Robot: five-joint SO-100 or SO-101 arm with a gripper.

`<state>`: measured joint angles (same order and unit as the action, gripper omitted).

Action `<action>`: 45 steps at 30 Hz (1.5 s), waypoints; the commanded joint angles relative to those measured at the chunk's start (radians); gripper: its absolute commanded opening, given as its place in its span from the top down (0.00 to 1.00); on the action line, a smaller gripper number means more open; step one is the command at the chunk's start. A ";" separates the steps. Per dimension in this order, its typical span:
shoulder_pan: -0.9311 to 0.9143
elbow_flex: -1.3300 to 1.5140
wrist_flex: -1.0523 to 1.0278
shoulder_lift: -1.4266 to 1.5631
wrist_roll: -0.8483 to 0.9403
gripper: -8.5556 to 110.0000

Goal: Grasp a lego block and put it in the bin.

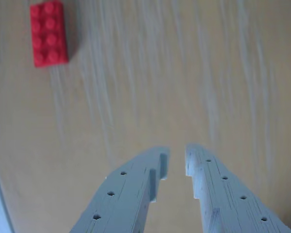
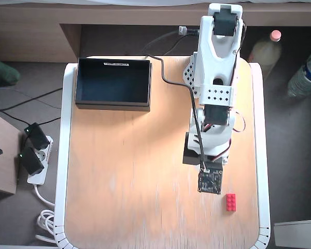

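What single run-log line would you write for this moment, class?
phase: approach | gripper: nearly closed, empty | lego block: on table, off to gripper's side | bin: empty, far corner

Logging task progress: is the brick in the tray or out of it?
Out. The brick lies studs-up on the table, far from the empty tray, untouched by the end effector.

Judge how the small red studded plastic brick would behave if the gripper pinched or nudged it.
The small red studded plastic brick looks rigid, so it probably won't deform. Lying flat on the smooth wooden table, it would likely slide, not roll. Its flat sides should suit the gripper.
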<state>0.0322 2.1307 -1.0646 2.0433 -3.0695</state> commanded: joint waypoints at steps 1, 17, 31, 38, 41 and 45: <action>0.040 -0.202 0.031 -0.051 0.043 0.88; 0.121 -0.440 0.029 -0.350 0.161 0.74; 0.152 -0.563 0.031 -0.565 0.192 0.72; 0.190 -0.611 0.031 -0.641 0.196 0.72; 0.201 -0.626 0.031 -0.673 0.199 0.72; 0.209 -0.649 0.031 -0.715 0.204 0.72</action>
<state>0.2148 1.6183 -1.0646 1.3254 -2.8716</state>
